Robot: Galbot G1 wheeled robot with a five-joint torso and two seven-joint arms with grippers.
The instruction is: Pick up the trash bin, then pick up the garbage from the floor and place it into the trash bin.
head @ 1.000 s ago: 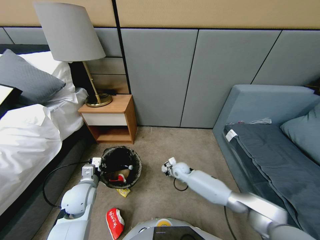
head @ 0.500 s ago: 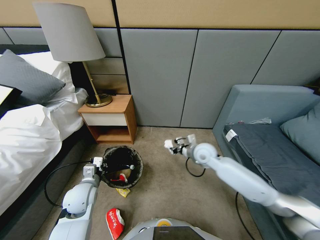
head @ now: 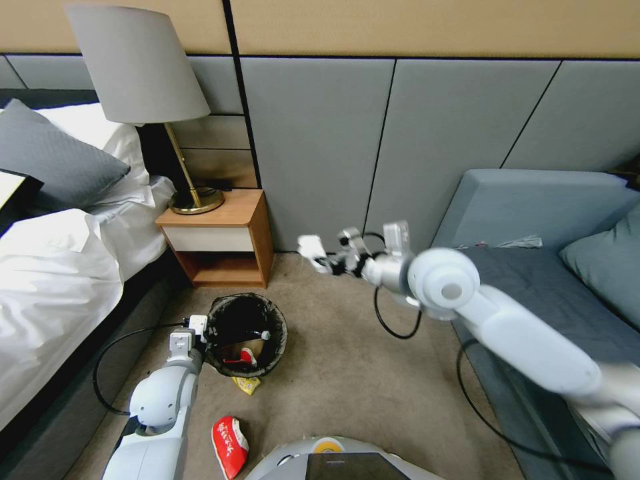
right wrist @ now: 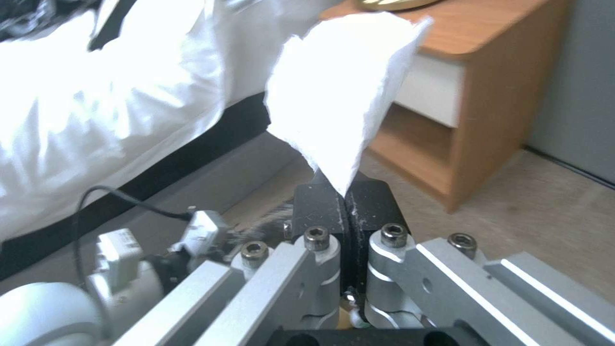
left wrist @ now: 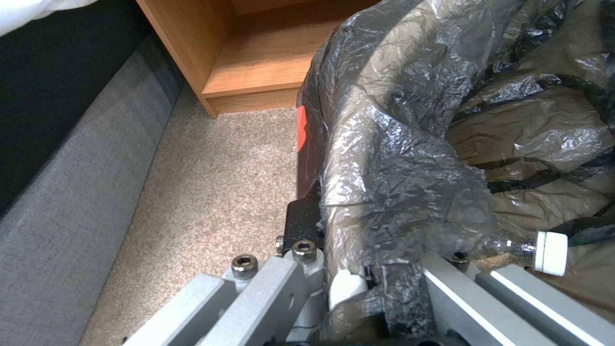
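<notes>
Standing on the beige carpet (head: 347, 387) near the foot of the nightstand (head: 223, 237), the trash bin (head: 245, 328) is seen as a small round tub lined with a crinkled black bag (left wrist: 397, 144) that is folded over its rim. Its rim is clamped by the left pincer (head: 200, 331), with one finger inside and one outside the bag-covered wall, as is shown in the left wrist view. Inside the bin, a clear bottle with a white cap (left wrist: 549, 253), a gold wrapper and something red and white are visible.

A white tissue (right wrist: 343, 103) is pinched between the closed black pads (right wrist: 320, 211) of the right pincer (head: 331, 261), which is held in the air above the carpet, beyond the bin and off to its right, in front of the grey wall panels (head: 313, 153). The tissue is soft and creased, tapering to a point where it is gripped.

Two pieces of litter are left on the floor: a small yellow wrapper (head: 247, 384) just beside the bin's near edge, and a glossy red-and-white snack packet (head: 229, 445) closer to the robot's base.

A bed (head: 53, 267) with white sheets is set on the left, a brass lamp (head: 150, 93) with a grey shade stands on the wooden nightstand, and a blue-grey upholstered sofa (head: 547, 280) lies on the right. A black cable (head: 397, 327) hangs in a loop from the right arm.
</notes>
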